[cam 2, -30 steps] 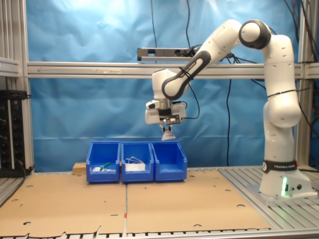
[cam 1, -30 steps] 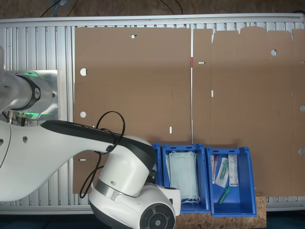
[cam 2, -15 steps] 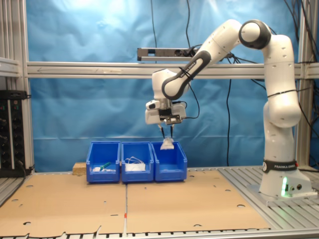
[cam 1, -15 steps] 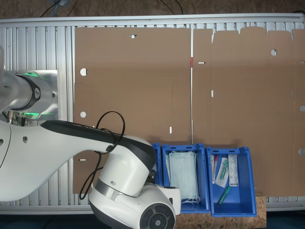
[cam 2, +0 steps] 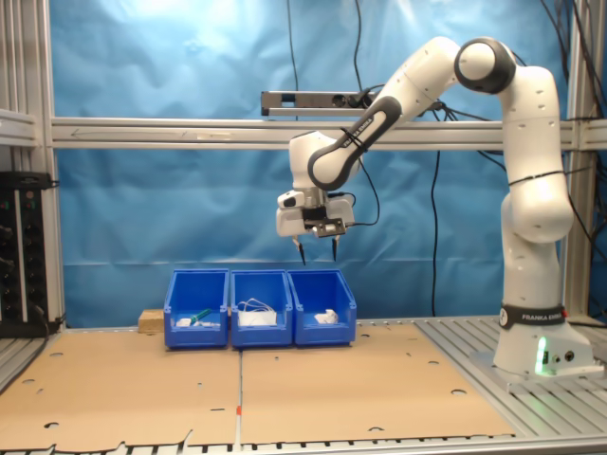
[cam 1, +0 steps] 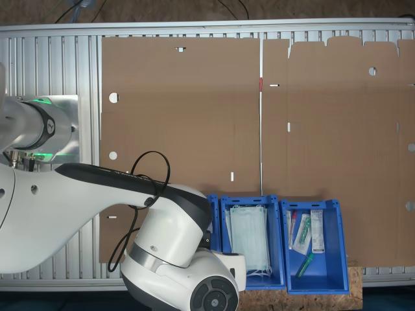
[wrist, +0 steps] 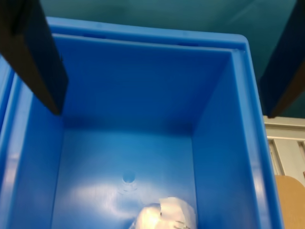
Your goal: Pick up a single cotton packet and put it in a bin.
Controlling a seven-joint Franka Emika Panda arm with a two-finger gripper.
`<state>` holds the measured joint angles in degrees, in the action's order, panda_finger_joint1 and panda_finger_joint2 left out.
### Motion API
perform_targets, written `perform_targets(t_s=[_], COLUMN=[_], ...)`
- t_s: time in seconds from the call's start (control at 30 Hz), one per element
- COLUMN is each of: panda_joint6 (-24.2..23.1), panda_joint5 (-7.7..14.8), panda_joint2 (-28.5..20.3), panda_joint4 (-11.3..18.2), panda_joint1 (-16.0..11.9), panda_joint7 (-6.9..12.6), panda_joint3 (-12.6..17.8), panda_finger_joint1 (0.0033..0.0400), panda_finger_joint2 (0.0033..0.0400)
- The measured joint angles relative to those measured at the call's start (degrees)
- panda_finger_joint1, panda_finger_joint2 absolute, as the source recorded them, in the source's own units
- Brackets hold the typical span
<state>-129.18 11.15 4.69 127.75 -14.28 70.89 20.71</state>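
blue bins sit in a row in the second exterior view; the gripper point(cam 2: 318, 252) hangs above the bin point(cam 2: 323, 322) at the second exterior view's right, fingers spread and empty, the cotton packet point(cam 2: 327, 315) lying inside. in the wrist view the cotton packet point(wrist: 164, 214) rests on the bin point(wrist: 224, 143) floor.

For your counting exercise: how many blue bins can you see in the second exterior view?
3, side by side at the back of the table: the bin holding the cotton packet below the open fingers, the middle bin, and the end bin towards the second exterior view's left.
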Motion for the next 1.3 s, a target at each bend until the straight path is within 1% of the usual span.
perform_targets(t_s=[0.03, 0.07, 0.23, 0.27, 0.57, 1.3], panda_joint6=[0.00, 0.00, 0.00, 0.00, 0.00, 0.00], panda_joint5=[0.00, 0.00, 0.00, 0.00, 0.00, 0.00], panda_joint2=[0.00, 0.00, 0.00, 0.00, 0.00, 0.00], panda_joint4=[0.00, 0.00, 0.00, 0.00, 0.00, 0.00], panda_joint1=[0.00, 0.00, 0.00, 0.00, 0.00, 0.00], panda_joint7=[0.02, 0.05, 0.31, 0.37, 0.81, 1.02], panda_joint3=[0.00, 0.00, 0.00, 0.00, 0.00, 0.00], panda_finger_joint1=[0.0334, 0.0386, 0.0386, 0.0397, 0.0399, 0.0400], panda_finger_joint2=[0.0334, 0.0386, 0.0386, 0.0397, 0.0399, 0.0400])
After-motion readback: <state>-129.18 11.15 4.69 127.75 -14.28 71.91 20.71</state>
